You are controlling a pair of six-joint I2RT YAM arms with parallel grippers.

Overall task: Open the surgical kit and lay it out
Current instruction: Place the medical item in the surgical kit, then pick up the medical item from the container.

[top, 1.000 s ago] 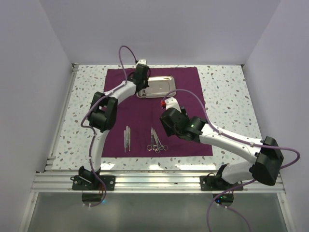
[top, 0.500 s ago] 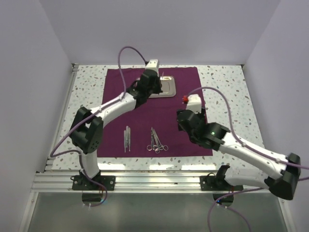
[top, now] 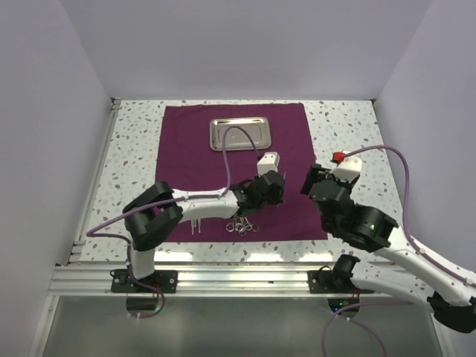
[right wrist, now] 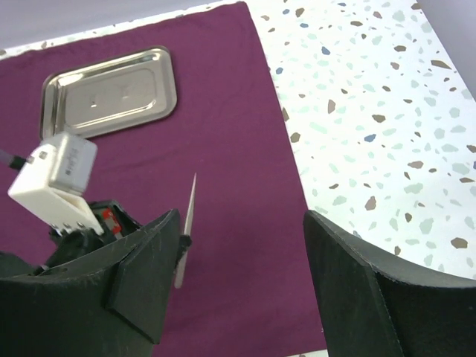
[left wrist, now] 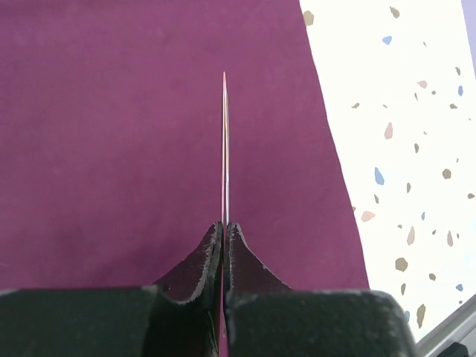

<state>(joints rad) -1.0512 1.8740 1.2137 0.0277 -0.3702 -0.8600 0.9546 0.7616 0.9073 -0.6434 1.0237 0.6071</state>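
The dark purple cloth [top: 223,167] lies spread flat. The steel tray [top: 239,134] sits on its far part and also shows in the right wrist view [right wrist: 111,93]. Scissors and forceps [top: 243,224] and slim tweezers [top: 195,224] lie near the front edge, partly under the left arm. My left gripper [top: 274,187] [left wrist: 224,224] is shut on a thin silver instrument [left wrist: 224,149], held above the cloth's right half; the instrument shows in the right wrist view [right wrist: 189,216]. My right gripper [top: 311,178] [right wrist: 242,223] is open and empty over the cloth's right edge.
The speckled tabletop [top: 349,141] surrounds the cloth. White walls stand left, right and behind. A metal rail [top: 238,279] runs along the near edge. The left arm's white wrist camera box [right wrist: 56,175] sits close to my right gripper's left finger.
The left arm has drawn back from the tray to the cloth's near right part, holding the thin instrument. The right arm has pulled right, off the cloth's middle. The tray now shows fully.
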